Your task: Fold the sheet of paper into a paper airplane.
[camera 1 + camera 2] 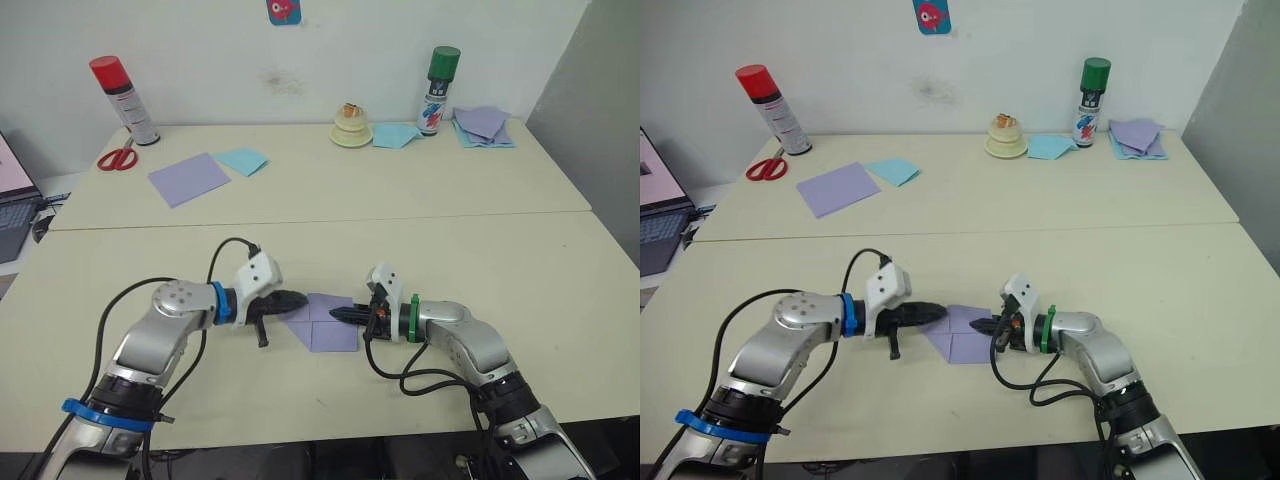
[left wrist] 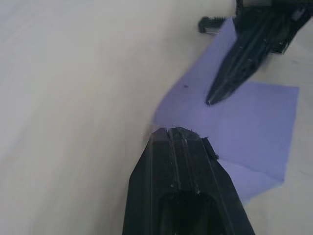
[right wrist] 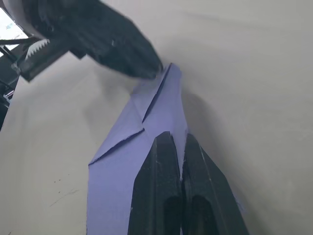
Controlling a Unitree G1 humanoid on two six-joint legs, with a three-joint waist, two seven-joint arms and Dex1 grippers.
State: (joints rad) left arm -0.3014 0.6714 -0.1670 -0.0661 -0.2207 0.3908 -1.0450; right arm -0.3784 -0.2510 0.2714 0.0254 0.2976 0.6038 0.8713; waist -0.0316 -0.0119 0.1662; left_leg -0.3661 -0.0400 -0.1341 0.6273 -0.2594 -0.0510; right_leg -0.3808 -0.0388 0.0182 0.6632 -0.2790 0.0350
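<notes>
1. Left eye view: the sheet of paper (image 1: 325, 321), lavender and partly folded with creases, lies flat on the near table (image 1: 520, 290) between the two grippers.
2. Left gripper (image 1: 297, 299): fingers clenched together, tip pressing on the sheet's left corner.
3. Right gripper (image 1: 336, 315): fingers clenched together, tip resting on the sheet's right part.
4. Far table: scissors (image 1: 117, 158), spray cans, spare sheets.

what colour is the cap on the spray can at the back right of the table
Green: the spray can cap shows best in the right eye view.
</notes>
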